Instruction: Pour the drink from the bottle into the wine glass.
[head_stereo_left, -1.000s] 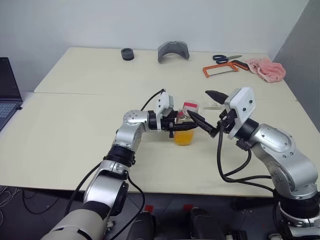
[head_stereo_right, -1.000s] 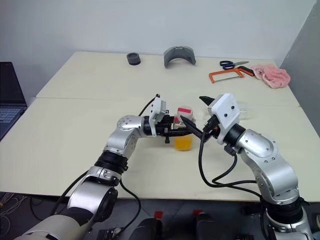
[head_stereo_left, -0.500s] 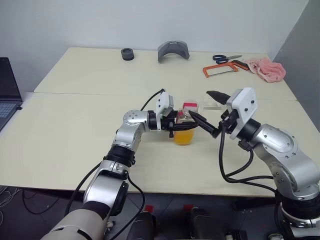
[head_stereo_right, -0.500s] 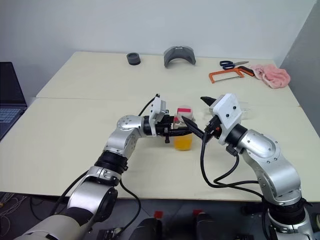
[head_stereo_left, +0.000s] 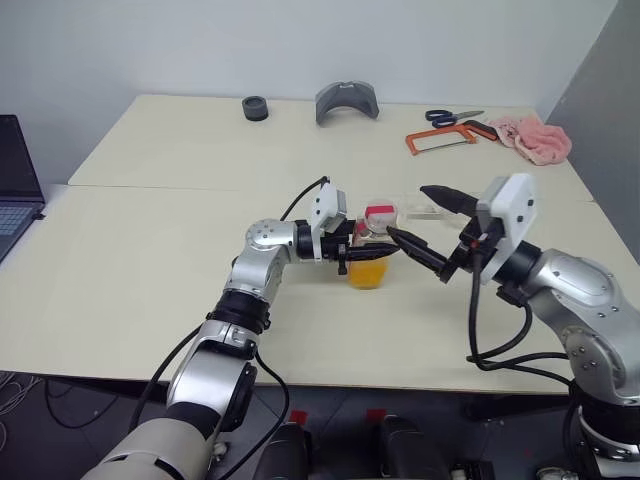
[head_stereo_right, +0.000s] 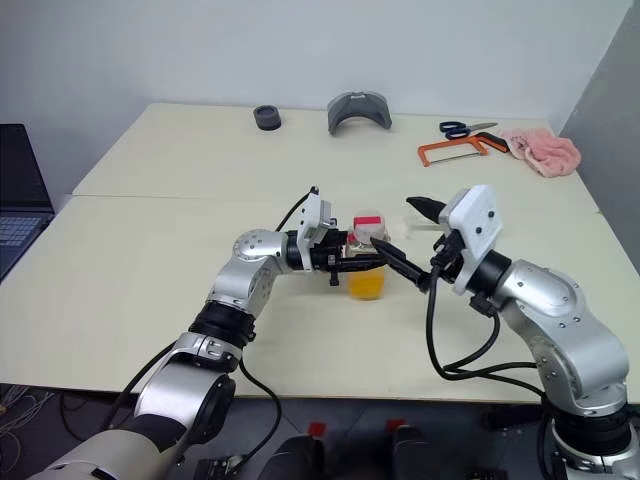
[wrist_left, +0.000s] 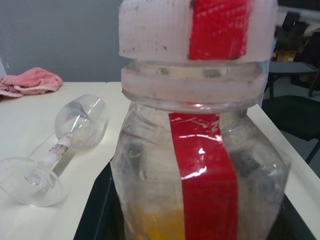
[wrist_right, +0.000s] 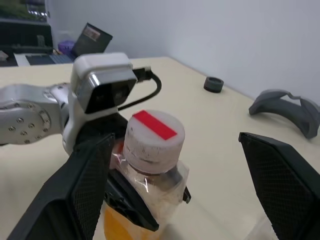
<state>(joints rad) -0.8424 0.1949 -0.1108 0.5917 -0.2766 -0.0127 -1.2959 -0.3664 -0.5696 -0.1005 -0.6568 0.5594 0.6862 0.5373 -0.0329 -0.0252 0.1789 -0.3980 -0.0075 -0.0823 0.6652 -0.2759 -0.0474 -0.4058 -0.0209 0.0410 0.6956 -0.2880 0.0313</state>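
One bottle (head_stereo_left: 369, 252) is seen standing upright near the middle of the nearer of two tables (head_stereo_left: 120, 290) pushed together. It is clear, with a red stripe down its side, and one whitish cap (wrist_right: 152, 134) with a red strip across the top is screwed on. The drink (head_stereo_left: 367, 274), an orange-yellow liquid, fills only the lower part of the bottle. The bottle is pinched at its side by the left gripper (head_stereo_left: 362, 251), whose two black fingers are pressed against it from the robot's left.

One wine glass (wrist_left: 55, 150) is found lying on its side on the table just behind and to the right of the bottle, its foot (wrist_left: 29, 181) and stem turned towards the left wrist camera; it is held by nothing.

The right gripper (head_stereo_left: 425, 225) is held in the air just to the right of the bottle, its two fingers spread wide, one near the cap and the other further back above the glass. No contact with the bottle can be made out.

On the far table are counted one black ring (head_stereo_left: 255, 107), one grey curved piece (head_stereo_left: 347, 101), one pair of scissors (head_stereo_left: 452, 116), one orange hacksaw (head_stereo_left: 442, 139) and one pink cloth (head_stereo_left: 534, 136). One laptop (head_stereo_left: 15, 180) is seen at the left edge.
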